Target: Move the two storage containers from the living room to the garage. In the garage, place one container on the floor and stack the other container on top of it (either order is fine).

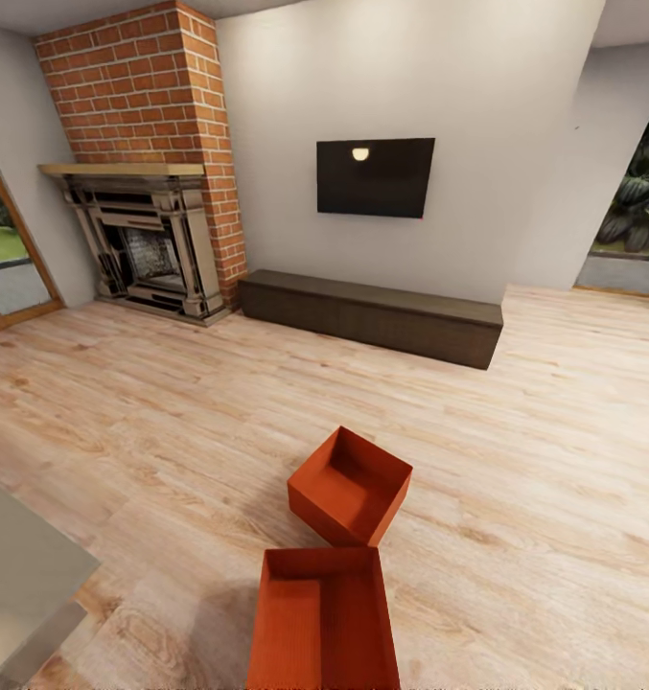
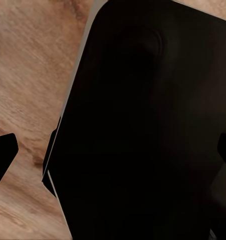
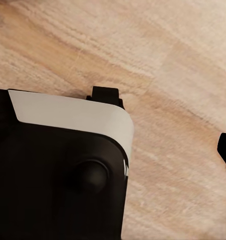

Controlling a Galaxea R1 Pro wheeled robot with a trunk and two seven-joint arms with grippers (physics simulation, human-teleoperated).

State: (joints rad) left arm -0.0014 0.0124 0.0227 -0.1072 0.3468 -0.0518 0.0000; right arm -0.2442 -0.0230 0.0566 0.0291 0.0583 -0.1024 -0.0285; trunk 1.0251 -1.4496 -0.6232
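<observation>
- Two orange-red rectangular open-top bins with smooth plain walls sit on a pale wood-plank floor [image 1: 554, 402] in the living room, close in front of the robot.
- The nearer bin [image 1: 324, 623] lies squarely ahead, its long side running away from the viewer and its near end cut off by the lower edge of the head view.
- The farther bin [image 1: 351, 487] is turned at an angle, and one corner appears to touch or almost touch the far rim of the nearer bin.
- Both bins look empty and upright.
- Beyond them, against a plain grey wall, stands a long low dark-brown cabinet [image 1: 372, 316] beneath a black wall-mounted television [image 1: 375, 177]; a red brick fireplace [image 1: 147, 182] rises on the left side.
- The wrist views look down past dark robot body panels to the wood planks, with small dark finger tips at the frame edges.
- I cannot tell how far either hand is parted, and neither is seen holding anything.
- The step in hand seems to be picking up a first bin.
- To do it well, I would judge the nearer bin the easier start, gripped by opposite rims or one wall, and lifted straight up so the angled bin is not nudged.
</observation>
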